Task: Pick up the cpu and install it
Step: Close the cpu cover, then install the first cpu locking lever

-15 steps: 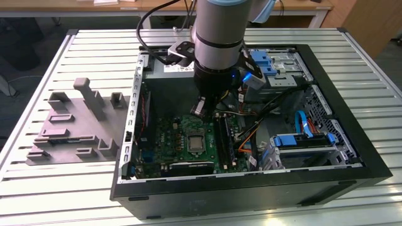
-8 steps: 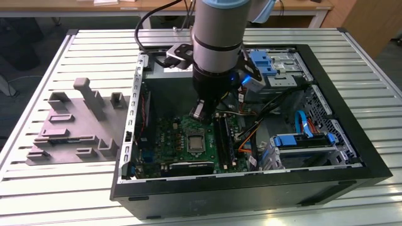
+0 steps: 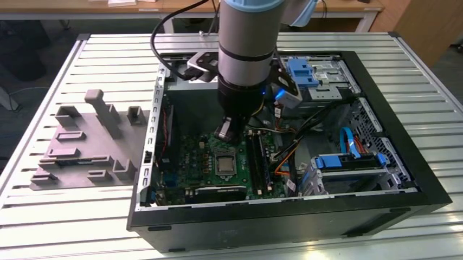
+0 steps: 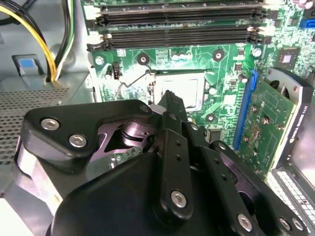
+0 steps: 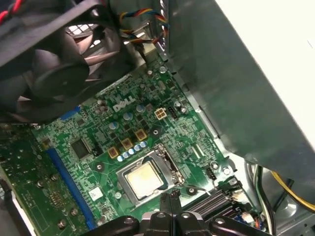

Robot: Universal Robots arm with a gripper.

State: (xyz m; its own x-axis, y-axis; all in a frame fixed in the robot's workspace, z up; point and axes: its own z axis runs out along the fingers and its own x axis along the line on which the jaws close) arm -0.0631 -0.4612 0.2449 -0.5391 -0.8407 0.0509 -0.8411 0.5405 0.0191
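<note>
**Chip seated in socket, gripper above**

Item: small flat square silver-topped cpu (image 5: 143,178), lying in the black-framed metal socket (image 5: 170,164) on the green motherboard (image 5: 98,147). Black gripper (image 5: 170,197): fingers together, holding nothing, poised just beside the socket's edge, chip directly ahead.

cpu (image 5: 143,178): pale metal top, dull sheen, sat in a bright metal socket frame (image 5: 168,163). Motherboard (image 5: 123,137): glossy green laminate, shiny solder points. Pincer (image 4: 170,105): matt black metal links, bright steel screw heads. Arm (image 3: 248,32): smooth grey casing, satin finish. Computer case (image 3: 405,162): matt black outside, bare grey sheet metal inside. Table (image 3: 72,222): ribbed aluminium slats, light sheen. Fixture (image 3: 87,146) beside the case: matt grey plastic, slightly rough.
</note>
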